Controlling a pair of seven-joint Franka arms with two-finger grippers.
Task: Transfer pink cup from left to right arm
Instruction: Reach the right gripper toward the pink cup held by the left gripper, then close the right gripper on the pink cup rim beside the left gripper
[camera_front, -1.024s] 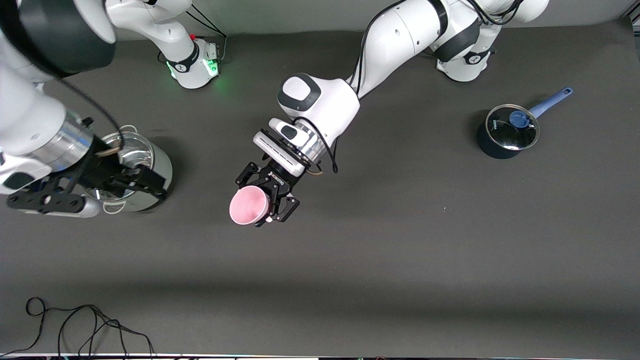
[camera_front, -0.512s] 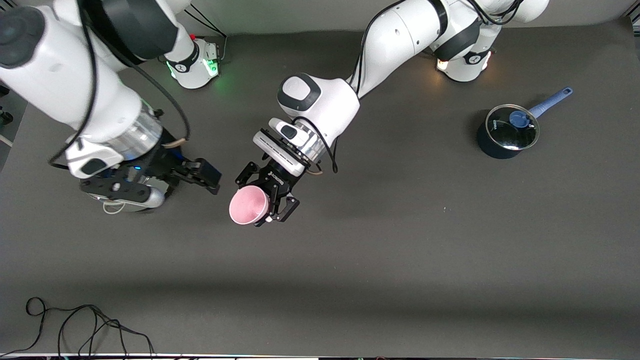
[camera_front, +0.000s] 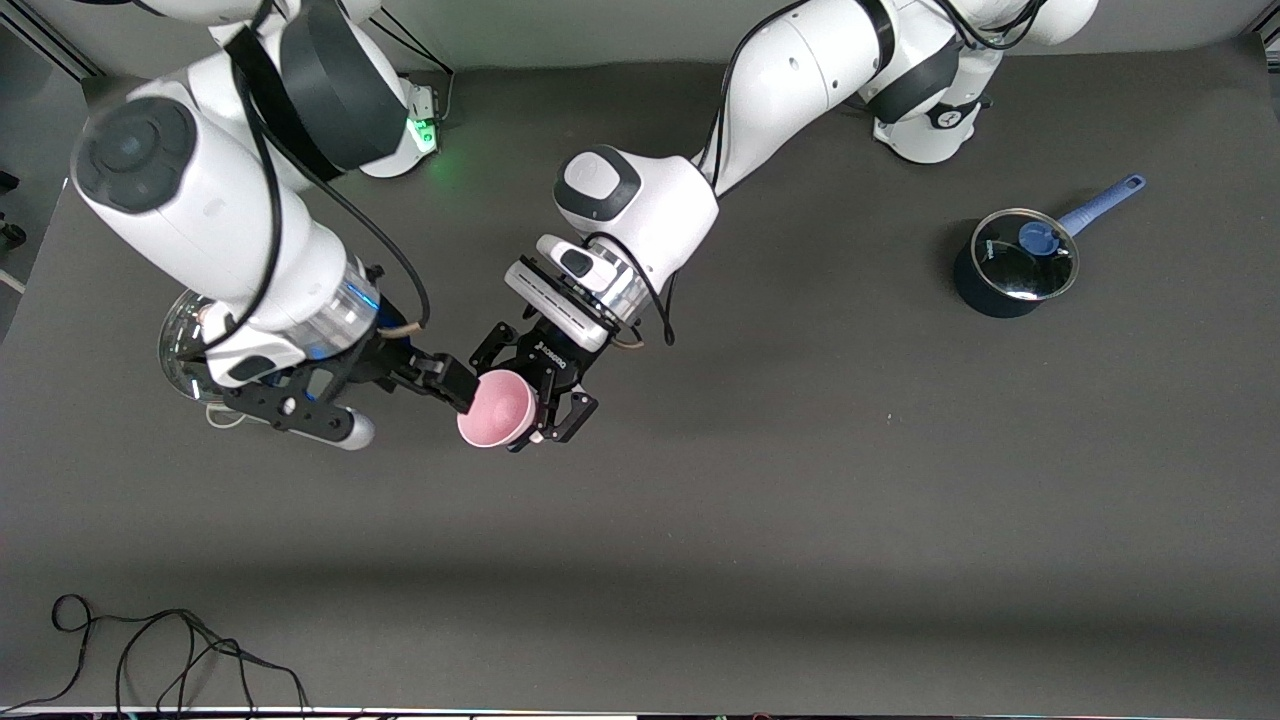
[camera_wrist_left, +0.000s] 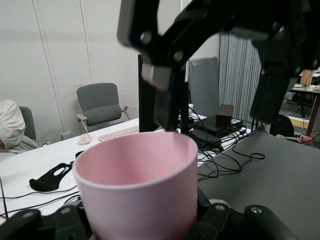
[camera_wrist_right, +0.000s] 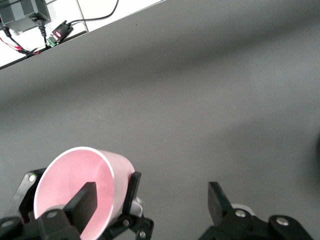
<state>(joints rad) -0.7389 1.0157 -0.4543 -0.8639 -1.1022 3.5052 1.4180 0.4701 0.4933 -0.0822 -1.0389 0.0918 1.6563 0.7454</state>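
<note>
Pink cup (camera_front: 495, 408) base hidden by pincer (camera_front: 540, 395)

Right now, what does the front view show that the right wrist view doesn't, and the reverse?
Only the front view shows both arms whole, the blue saucepan toward the left arm's end of the table, and a steel pot under the right arm. Only the right wrist view shows one right finger inside the cup's mouth. Both show the pink cup, held by the left gripper, and the open right gripper.
</note>
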